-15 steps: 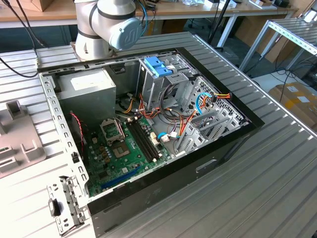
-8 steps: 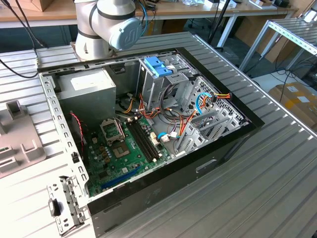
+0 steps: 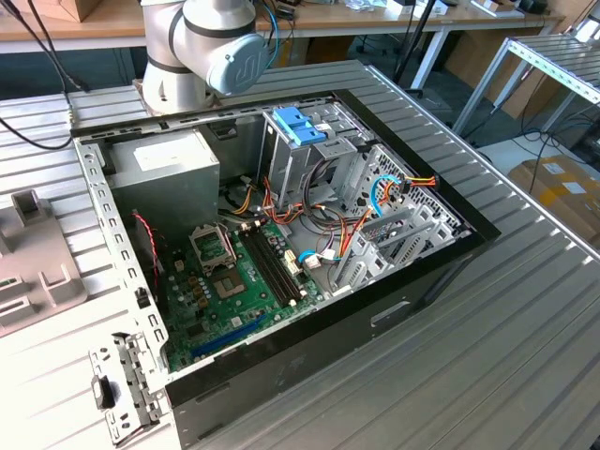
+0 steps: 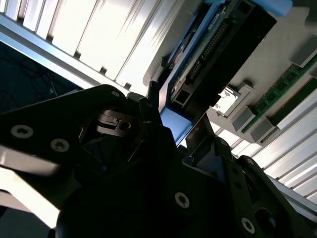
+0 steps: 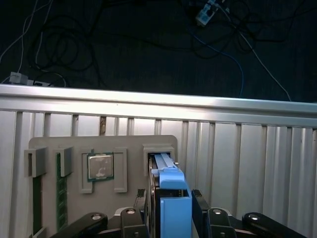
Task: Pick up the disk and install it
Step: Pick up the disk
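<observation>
Evidently we are holding the black gripper [image 5: 171,199] part open around the dark-grey, blue-railed rectangular disk [image 5: 174,210], which is standing edgewise in the grey slotted tray [image 5: 133,148] exposing both flanks, while the metal drive cage [image 3: 328,155] is sitting at the exterior view's twelve o'clock.

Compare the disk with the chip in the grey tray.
In the first wrist view, the disk stands on edge in its slot; the chip lies flat in its recess. The disk wears a light-blue rail; the chip is silvery with a green rim. The disk is larger. Both sit in the grey tray.

No readable text — power supply [image 3: 161,164] label, chip [image 5: 100,166] markings too small.
</observation>
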`<state>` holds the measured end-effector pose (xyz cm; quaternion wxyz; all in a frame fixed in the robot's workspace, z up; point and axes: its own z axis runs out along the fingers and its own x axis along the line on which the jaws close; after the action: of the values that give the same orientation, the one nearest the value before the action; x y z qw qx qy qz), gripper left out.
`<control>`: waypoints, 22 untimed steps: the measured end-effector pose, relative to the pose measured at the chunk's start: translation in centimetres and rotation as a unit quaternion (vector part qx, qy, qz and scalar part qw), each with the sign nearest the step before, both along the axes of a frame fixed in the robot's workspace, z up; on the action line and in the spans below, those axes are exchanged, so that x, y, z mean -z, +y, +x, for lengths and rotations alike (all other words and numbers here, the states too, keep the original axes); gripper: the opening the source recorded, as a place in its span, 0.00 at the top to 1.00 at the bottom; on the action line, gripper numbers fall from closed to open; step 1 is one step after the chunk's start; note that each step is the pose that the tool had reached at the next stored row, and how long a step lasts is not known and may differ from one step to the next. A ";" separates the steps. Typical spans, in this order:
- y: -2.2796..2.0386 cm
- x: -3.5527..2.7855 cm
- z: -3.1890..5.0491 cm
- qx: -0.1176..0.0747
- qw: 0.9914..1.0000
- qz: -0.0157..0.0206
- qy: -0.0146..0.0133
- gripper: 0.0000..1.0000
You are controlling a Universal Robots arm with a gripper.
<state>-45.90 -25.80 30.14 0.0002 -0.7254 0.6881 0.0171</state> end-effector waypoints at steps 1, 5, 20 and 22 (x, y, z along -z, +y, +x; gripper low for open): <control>0.00 0.09 -0.01 0.000 1.000 0.000 0.000 0.52; 0.00 0.43 -0.02 0.000 1.000 0.000 0.000 0.52; 0.00 0.52 -0.02 0.000 1.000 0.000 0.000 0.63; 0.00 0.53 -0.02 0.000 1.000 0.000 0.000 0.63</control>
<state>-45.93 -25.80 29.61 0.0002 -0.7254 0.6881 0.0172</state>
